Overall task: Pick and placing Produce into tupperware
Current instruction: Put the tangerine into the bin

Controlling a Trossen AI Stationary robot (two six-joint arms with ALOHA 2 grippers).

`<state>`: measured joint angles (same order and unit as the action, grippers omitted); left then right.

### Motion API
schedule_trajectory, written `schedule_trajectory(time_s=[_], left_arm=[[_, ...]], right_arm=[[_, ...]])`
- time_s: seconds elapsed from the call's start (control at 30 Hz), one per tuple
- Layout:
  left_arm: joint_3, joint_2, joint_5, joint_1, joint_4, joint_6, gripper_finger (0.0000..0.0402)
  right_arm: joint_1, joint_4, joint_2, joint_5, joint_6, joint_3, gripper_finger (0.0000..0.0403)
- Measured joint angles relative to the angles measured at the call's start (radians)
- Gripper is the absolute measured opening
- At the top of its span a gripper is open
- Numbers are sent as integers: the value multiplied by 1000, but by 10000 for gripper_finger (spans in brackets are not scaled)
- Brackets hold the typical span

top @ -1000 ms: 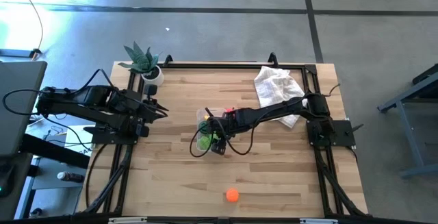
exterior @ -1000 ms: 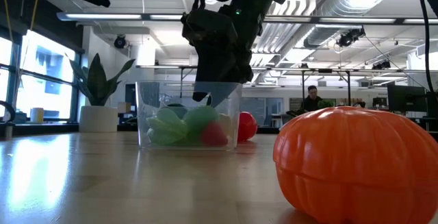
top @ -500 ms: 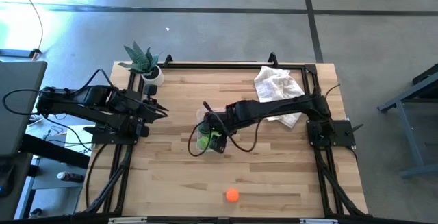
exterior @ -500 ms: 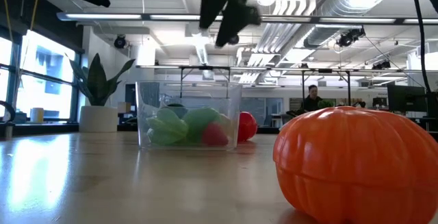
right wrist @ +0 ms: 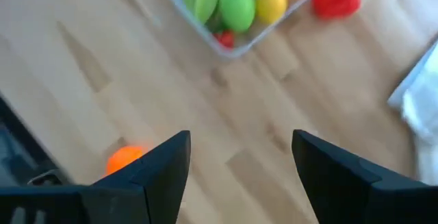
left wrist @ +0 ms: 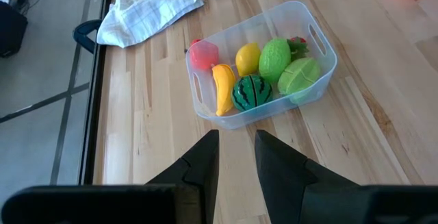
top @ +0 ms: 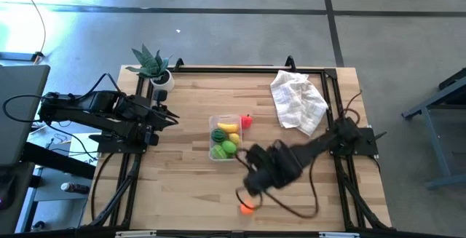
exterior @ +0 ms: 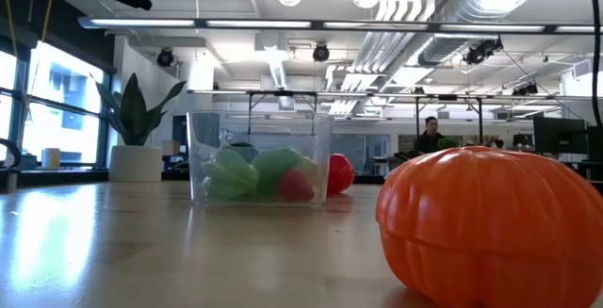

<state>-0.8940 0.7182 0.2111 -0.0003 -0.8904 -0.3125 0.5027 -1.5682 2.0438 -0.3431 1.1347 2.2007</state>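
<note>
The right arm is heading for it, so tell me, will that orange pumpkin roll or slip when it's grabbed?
The orange pumpkin looks round and squat with shallow ribs, so it may roll if nudged sideways. Its glossy plastic skin suggests it is light and somewhat slippery. The open right gripper would probably do best closing across its widest part.

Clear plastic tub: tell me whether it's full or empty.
Partly full. The clear plastic tub holds a yellow banana, striped green watermelon, yellow lemon and light green pieces.

No readable text, labels, brands or numbers — none on table, tub, produce, or room beyond.
</note>
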Motion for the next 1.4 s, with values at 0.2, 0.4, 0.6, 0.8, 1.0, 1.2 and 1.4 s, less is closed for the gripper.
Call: schedule_trajectory(time_s=[0.2,0.4,0.6,0.8,1.0,1.2,1.4], left_arm=[[0,0,0,0,0,0,85],[0,0,0,0,0,0,85],[0,0,0,0,0,0,85],[0,0,0,0,0,0,85],[0,0,0,0,0,0,85],[0,0,0,0,0,0,85],[0,0,0,0,0,0,85]], right_arm=[[100,170,5,40,151,-142,248],[147,421,5,151,154,-280,248],[173,597,5,186,79,-383,248],[193,754,5,206,17,-490,248],[200,890,5,206,-31,-594,251],[199,963,5,206,-54,-661,289],[188,970,5,205,-70,-679,328]])
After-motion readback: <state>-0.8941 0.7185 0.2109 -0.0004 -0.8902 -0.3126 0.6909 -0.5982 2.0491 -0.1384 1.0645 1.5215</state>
